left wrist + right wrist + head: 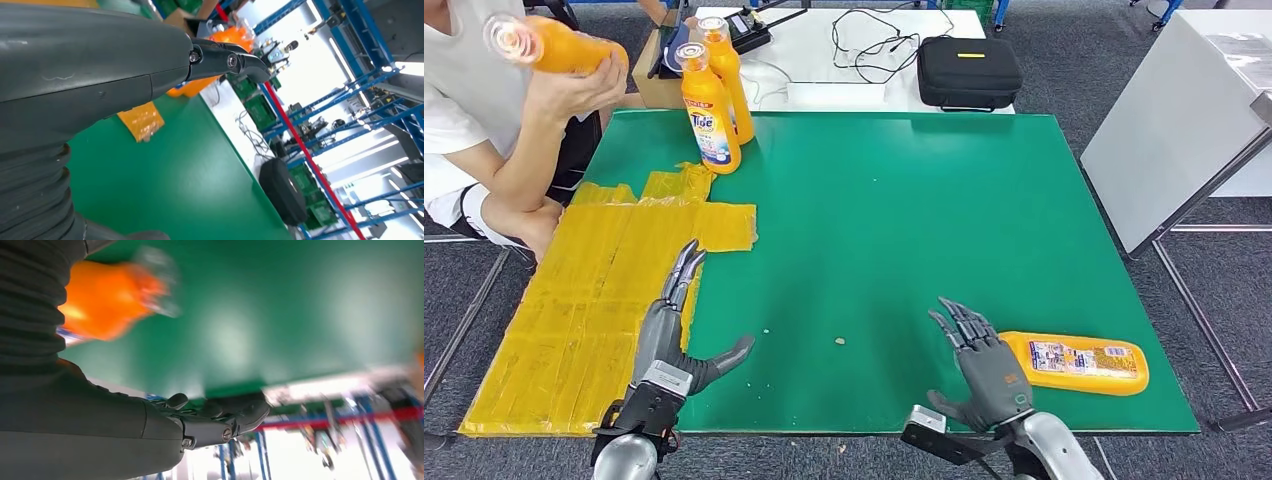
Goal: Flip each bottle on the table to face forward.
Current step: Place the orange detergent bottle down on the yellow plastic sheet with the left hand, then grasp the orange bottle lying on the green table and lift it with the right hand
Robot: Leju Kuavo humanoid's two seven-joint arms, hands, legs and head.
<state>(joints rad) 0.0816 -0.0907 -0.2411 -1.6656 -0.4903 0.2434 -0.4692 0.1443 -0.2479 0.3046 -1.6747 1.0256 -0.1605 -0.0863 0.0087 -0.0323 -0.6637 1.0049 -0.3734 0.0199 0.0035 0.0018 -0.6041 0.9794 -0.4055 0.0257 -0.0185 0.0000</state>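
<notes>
The middle of the green table (874,220) is bare, from the far edge to the near edge, so a hand could sweep across it freely. At the far left corner two upright bottles (709,120) stand close together. A lying bottle (1079,362) blocks the near right corner, just beside the right hand (984,365). Yellow tape (594,300) covers the left edge; a person's arm (519,185) leans in there, holding a bottle (554,45) above the corner.

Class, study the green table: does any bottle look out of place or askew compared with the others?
Yes. One orange bottle lies flat on its side near the table's front right corner, beside the open right hand, while two Tide bottles stand upright at the far left edge.
</notes>
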